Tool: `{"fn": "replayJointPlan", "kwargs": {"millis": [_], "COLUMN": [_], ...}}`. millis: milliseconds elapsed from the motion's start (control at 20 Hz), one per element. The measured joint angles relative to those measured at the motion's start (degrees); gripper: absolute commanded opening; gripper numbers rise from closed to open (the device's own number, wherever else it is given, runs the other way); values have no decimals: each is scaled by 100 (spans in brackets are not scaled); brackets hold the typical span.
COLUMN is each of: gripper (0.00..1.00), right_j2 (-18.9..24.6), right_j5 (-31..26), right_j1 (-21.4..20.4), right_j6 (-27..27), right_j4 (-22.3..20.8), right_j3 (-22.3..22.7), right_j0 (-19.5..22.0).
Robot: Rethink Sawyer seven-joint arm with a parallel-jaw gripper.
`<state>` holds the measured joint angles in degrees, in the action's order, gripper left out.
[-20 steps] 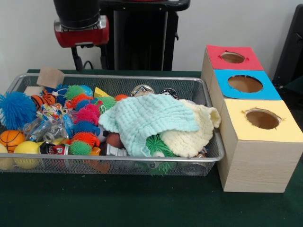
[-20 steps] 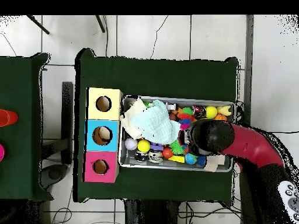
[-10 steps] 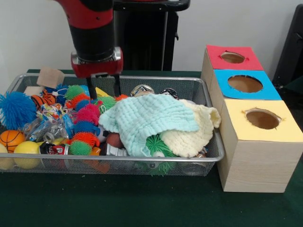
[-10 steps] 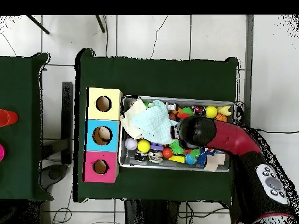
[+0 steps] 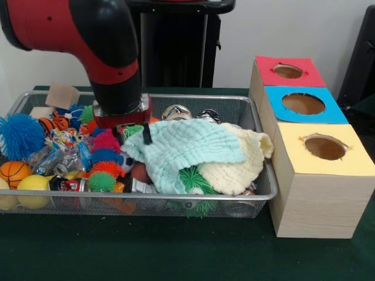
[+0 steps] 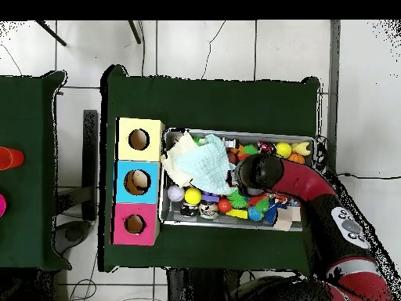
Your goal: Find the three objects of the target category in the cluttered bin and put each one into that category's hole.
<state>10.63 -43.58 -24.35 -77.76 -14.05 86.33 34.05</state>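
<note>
The wire mesh bin (image 5: 146, 202) holds spiky balls, sport balls and other toys, with a mint green cloth (image 5: 187, 146) and a pale yellow cloth (image 5: 249, 158) heaped at its right end. My gripper (image 5: 132, 133) is down among the toys at the mint cloth's left edge. Its fingers stand apart with nothing between them; one black finger (image 5: 146, 136) touches the cloth and the other is partly hidden by spiky balls. The blue-topped hole (image 5: 303, 103) is in the middle box, to the right of the bin. In the overhead view the arm (image 6: 262, 176) hides the gripper above the bin (image 6: 235, 225).
A red-topped hole (image 5: 287, 71) and a yellow-topped hole (image 5: 324, 147) flank the blue one. A basketball (image 5: 13, 171), a yellow ball (image 5: 32, 184), a blue spiky ball (image 5: 20, 134) and a wooden block (image 5: 61, 95) lie at the bin's left end.
The arm has come down from above the bin's back rim and shifted towards the cloths. The gripper has dropped into the toys at the mint cloth's edge.
</note>
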Motion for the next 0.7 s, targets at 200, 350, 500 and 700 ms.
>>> {"fn": "replayJointPlan", "kwargs": {"millis": [200, 350, 500, 700], "gripper": [100, 100, 100, 100], "right_j2": [-9, 7, 55, 102], "right_j5": [-695, -831, -1023, -1311], "right_j1": [210, 440, 509, 572], "right_j6": [1, 1, 1, 1], "right_j4": [-6, 2, 15, 12], "right_j3": [-484, -866, -996, -1156], "right_j0": [102, 213, 266, 289]}}
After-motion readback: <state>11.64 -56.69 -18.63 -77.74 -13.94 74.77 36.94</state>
